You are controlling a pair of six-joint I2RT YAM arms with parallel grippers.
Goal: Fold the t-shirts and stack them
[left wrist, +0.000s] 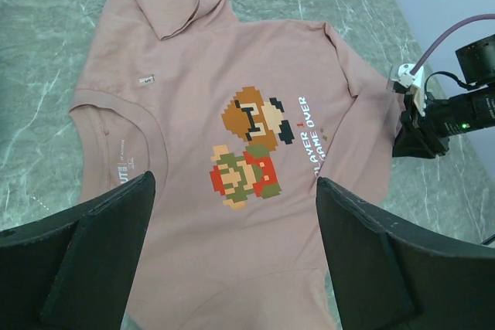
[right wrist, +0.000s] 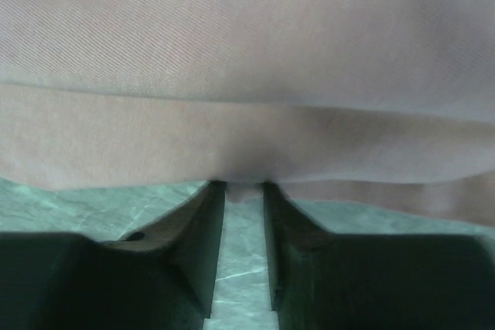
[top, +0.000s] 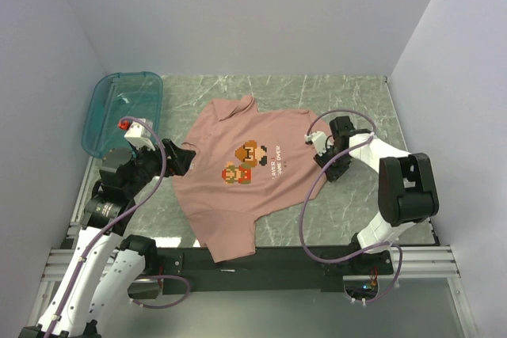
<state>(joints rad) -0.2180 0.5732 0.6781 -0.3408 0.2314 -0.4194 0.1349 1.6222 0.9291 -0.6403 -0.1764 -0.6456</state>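
Marble table (top: 333, 100), t-shirt (top: 230, 211), left end effector (left wrist: 236, 187) released, right end effector (right wrist: 244, 191) at hem, grip unclear

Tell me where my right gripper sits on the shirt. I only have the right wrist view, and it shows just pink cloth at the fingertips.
Observer: The right gripper is at the hem edge of the t-shirt, the side opposite the collar.
Operator: And the left arm?
Observer: The left gripper hangs open over the collar end, holding nothing.
Operator: Is the shirt lying flat?
Observer: Mostly, with the print side up. The far sleeve is rumpled.
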